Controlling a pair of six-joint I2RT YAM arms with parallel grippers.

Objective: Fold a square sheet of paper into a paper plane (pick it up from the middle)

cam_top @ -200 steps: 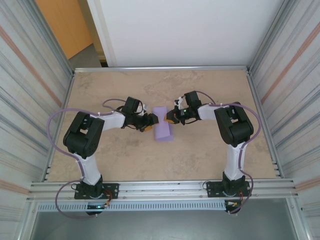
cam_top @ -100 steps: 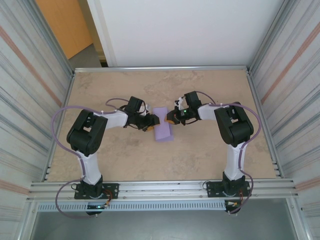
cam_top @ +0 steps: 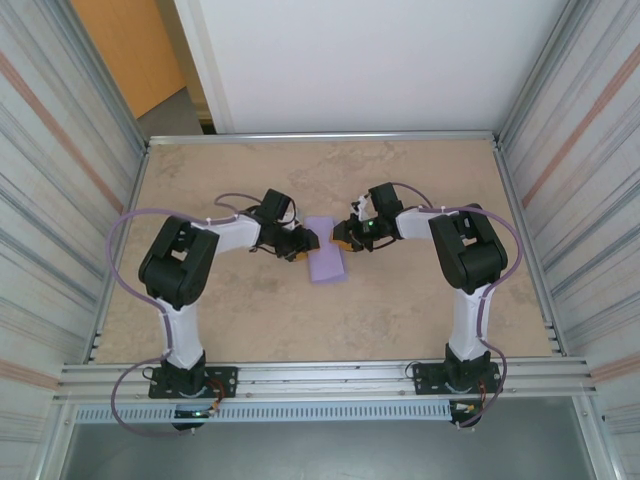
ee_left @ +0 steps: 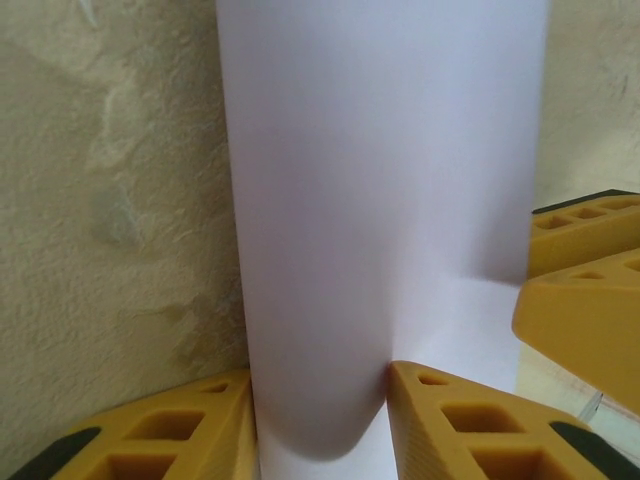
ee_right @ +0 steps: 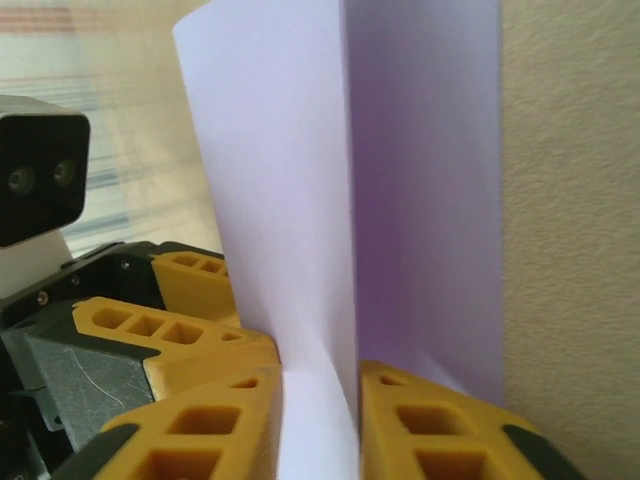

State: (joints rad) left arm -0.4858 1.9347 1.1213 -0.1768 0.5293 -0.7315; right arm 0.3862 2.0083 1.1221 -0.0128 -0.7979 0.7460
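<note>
top external view is showing the lilac sheet of paper (cam_top: 327, 264) lying folded into a narrow strip at the middle of the tabletop (cam_top: 250, 330), its long side running up and down the frame with a slight tilt. both arms are bending inward from the bottom of the frame. the left fingers (cam_top: 303, 243) are reaching in from the left and meeting the strip's left edge near its upper half. the right fingers (cam_top: 343, 237) are coming in from the right and meeting the strip's upper right edge.

left wrist view is showing the paper rising up the centre of the frame as a rounded, uncreased fold. the two yellow fingers at the bottom are pressing against either side of that curve, so they are gripping the fold and being held apart by its width. at the right edge of the frame the other arm's yellow fingers are sitting against the paper's right side.

right wrist view is showing one layer of the paper standing upright in the centre and another lying flat on the tabletop to its right. the upright layer is passing through the narrow gap between the two yellow fingers at the bottom; i cannot tell whether they are pinching it or only standing around it. the left arm's black camera (ee_right: 38, 178) is facing in from the left edge.
</note>
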